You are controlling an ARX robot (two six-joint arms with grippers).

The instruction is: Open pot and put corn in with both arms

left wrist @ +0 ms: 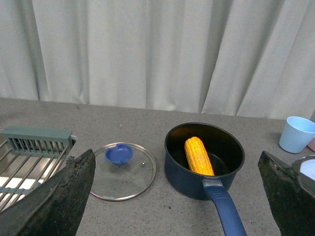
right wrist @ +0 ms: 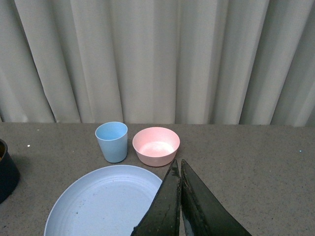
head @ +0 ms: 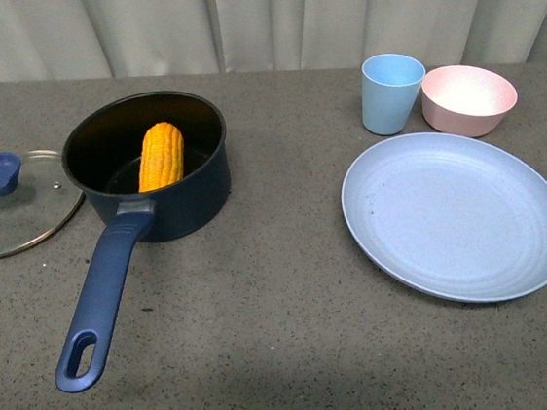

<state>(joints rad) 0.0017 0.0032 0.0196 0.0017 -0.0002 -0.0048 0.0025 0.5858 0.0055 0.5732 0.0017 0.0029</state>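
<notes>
While no brand, label or writing shows on any item, the layout reads clearly. Pot point(head: 169, 191) sits uncovered on the grey worktop point(head: 290, 360), long handle pointing toward the robot. Corn point(head: 161, 156) lies inside it, leaning on the near wall by the handle joint. Glass lid point(head: 14, 208) with blue knob lies flat just left of the pot; its left edge is cut off in the front view.

On the right: pale blue plate point(head: 456, 215), with blue cup point(head: 391, 93) and pink bowl point(head: 469, 99) behind it, cup and bowl just beside each other.

Neither arm shows in the front view. Left end effector point(left wrist: 177, 196) is seen only from its wrist camera: fingers point(left wrist: 69, 196) spread wide at the frame edges, holding nothing, above the worktop facing pot and lid. A grey rack point(left wrist: 29, 152) is partly cut off at that frame's edge. Right end effector point(right wrist: 179, 206): fingers pressed together, nothing between them, above the plate's rim. Pot is barely visible there, only a dark sliver at the frame edge.
</notes>
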